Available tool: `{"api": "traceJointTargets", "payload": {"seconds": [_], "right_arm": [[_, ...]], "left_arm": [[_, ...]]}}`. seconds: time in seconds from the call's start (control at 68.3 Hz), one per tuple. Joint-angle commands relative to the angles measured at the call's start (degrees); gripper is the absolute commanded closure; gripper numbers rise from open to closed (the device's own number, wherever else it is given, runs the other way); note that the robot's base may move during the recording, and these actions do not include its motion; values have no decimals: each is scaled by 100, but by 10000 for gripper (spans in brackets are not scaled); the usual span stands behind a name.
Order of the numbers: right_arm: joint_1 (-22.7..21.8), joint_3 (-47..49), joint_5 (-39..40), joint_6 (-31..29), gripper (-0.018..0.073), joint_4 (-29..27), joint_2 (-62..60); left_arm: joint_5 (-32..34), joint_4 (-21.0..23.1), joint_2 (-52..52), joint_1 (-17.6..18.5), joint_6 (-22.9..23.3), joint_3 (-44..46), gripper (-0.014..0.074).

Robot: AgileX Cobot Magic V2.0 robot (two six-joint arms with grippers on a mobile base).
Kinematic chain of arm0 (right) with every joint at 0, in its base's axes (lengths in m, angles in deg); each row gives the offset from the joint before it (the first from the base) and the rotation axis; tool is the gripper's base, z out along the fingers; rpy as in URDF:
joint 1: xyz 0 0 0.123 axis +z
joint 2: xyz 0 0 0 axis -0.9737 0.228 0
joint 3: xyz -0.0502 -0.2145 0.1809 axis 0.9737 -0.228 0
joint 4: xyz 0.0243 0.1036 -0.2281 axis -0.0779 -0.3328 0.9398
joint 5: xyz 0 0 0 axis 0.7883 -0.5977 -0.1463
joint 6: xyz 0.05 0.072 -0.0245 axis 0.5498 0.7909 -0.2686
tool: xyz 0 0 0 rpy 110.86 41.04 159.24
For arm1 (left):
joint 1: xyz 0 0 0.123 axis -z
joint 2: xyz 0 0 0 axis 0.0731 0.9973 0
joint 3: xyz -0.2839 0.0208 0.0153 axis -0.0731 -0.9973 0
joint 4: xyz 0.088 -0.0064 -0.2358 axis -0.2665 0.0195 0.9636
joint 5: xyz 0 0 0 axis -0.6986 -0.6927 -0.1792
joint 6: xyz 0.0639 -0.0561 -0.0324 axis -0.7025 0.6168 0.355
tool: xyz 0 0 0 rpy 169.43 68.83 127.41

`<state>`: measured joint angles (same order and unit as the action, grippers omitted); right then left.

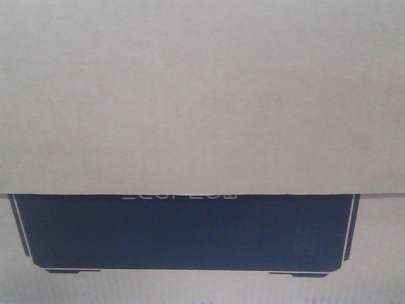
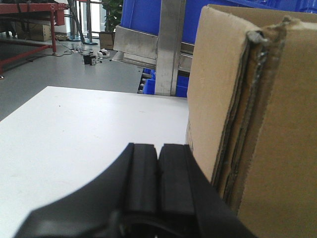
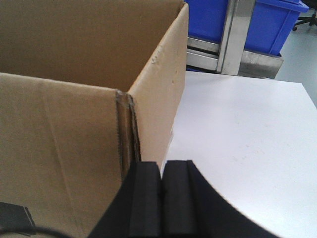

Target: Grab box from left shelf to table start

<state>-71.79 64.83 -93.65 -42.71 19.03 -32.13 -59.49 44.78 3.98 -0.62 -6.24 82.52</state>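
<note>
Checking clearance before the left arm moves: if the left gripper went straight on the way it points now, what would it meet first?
Probably nothing close: the left gripper, jaws shut, points along the bare white table, with the box just to its right. Further on stands the metal shelf post; depth is unclear.

On my left wrist camera, the left gripper (image 2: 158, 163) is matte black, with two thick ribbed rubber pads (image 2: 143, 178) on curved, smooth arms. My right gripper (image 3: 162, 186) looks the same: black, blocky foam-like pads (image 3: 177, 198) on a rounded black body.
</note>
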Motion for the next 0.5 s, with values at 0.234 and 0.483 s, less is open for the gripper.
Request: {"api": "traceJointTargets", "payload": {"seconds": [0.234,0.483], "right_arm": [[-8,122,518,-13,500,26,84],[-338,-875,1912,-8,500,272,84]], "left_arm": [[544,37,-89,34,-29,12,696],[544,37,-89,34,-29,12,696]]}}
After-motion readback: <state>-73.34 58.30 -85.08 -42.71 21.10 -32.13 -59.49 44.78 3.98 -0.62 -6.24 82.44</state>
